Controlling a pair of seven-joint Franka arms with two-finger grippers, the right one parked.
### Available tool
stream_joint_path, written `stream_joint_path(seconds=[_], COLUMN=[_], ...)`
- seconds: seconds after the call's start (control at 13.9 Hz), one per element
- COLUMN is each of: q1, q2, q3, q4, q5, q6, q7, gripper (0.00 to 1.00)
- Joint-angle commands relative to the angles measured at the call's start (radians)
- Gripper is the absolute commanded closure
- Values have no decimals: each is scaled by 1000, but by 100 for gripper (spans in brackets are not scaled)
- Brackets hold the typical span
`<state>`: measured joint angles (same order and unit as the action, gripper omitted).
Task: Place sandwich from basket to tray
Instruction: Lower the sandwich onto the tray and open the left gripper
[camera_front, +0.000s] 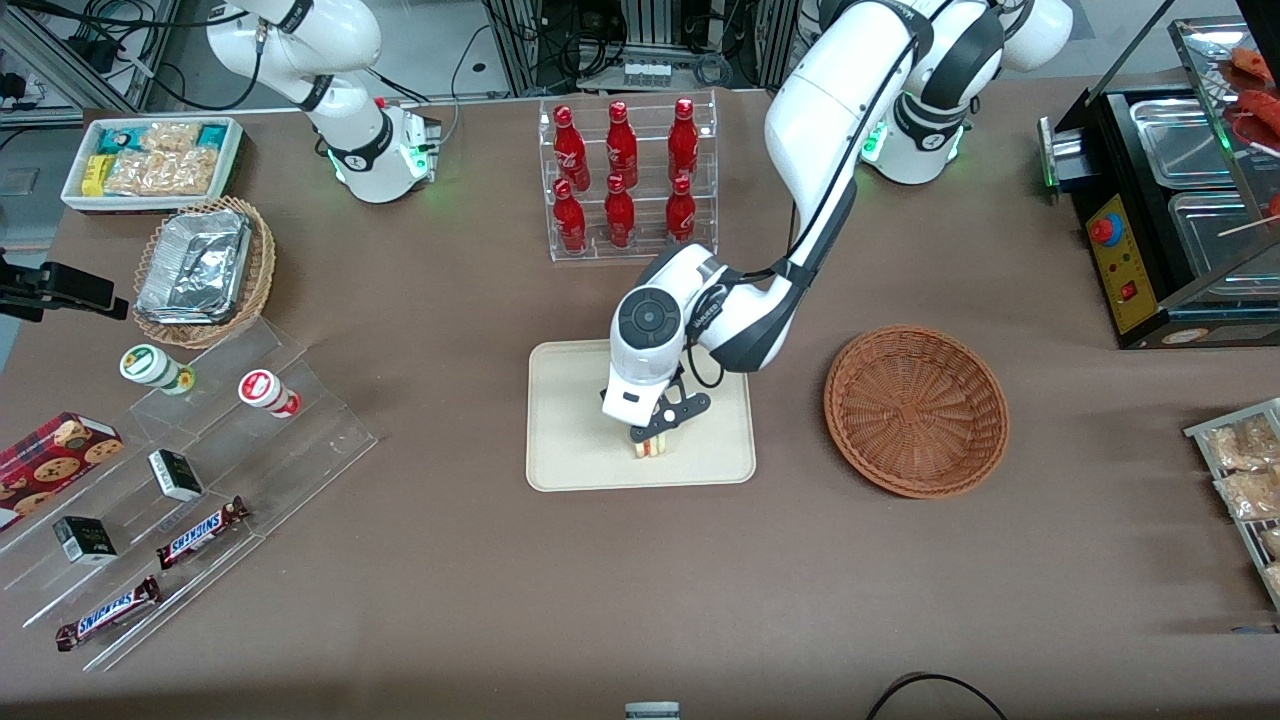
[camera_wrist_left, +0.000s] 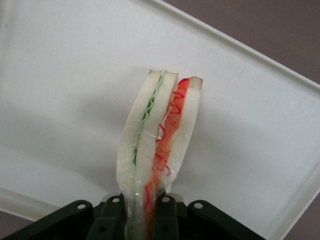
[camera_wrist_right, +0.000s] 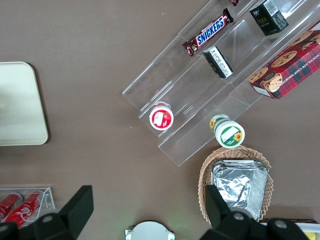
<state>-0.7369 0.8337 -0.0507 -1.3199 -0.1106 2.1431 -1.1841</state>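
We see the gripper (camera_front: 652, 432) clenched on the sandwich (camera_front: 651, 446), over the tray (camera_front: 570, 420) near its front edge; the basket (camera_front: 916, 409) sits beside it

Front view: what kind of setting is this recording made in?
Probably a lab mock-up of a snack counter: a rack of red bottles, Snickers bars on clear steps, cable racks above the table. The hand holds the sandwich over the tray.

From the front, the arm's wrist hides most of the hand (camera_front: 655, 432) over the tray (camera_front: 560, 470) — only the sandwich (camera_front: 650, 446) edge peeks out. In the wrist view, the sandwich's (camera_wrist_left: 157, 150) gripped end runs off the frame, as does the tray (camera_wrist_left: 60, 100).
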Motion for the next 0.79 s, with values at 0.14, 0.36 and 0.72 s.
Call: stream_joint_path(seconds=[0.14, 0.36, 0.72], q1=[-2, -2, -2], q2=[33, 41, 16], q3=[6, 6, 9], q4=[56, 54, 56], q5=[-34, -34, -34], q6=[-19, 4, -9], q7=[3, -2, -5], gripper=[44, 0, 0])
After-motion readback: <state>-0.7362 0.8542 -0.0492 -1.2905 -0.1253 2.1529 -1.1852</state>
